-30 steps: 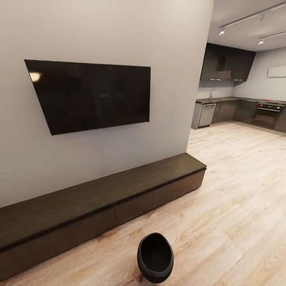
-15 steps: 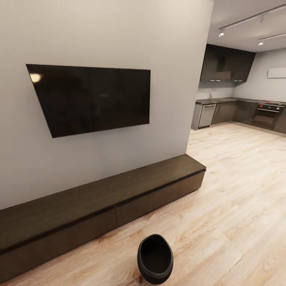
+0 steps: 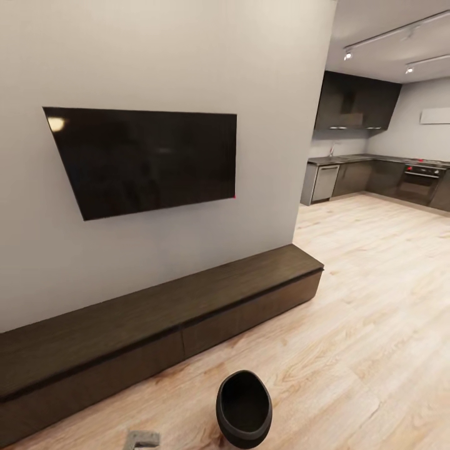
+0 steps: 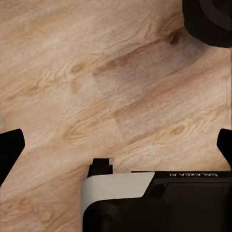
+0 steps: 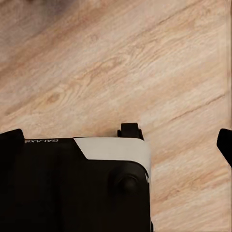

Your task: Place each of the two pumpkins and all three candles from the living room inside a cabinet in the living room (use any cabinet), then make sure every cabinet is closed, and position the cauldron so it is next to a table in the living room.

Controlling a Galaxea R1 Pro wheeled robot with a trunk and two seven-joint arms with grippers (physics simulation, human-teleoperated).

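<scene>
The cauldron (image 3: 244,408) sits on the wooden floor (image 3: 375,300) just before the long cabinet (image 3: 156,325), drawers shut. It looks heavy, rigid and smooth; I'd grip its rim. Both tools hang spread, empty.

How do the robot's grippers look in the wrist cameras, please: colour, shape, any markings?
Both the left gripper and the right gripper show plain black fingers with blunt, angled tips. No cables or markings are visible on them.
</scene>
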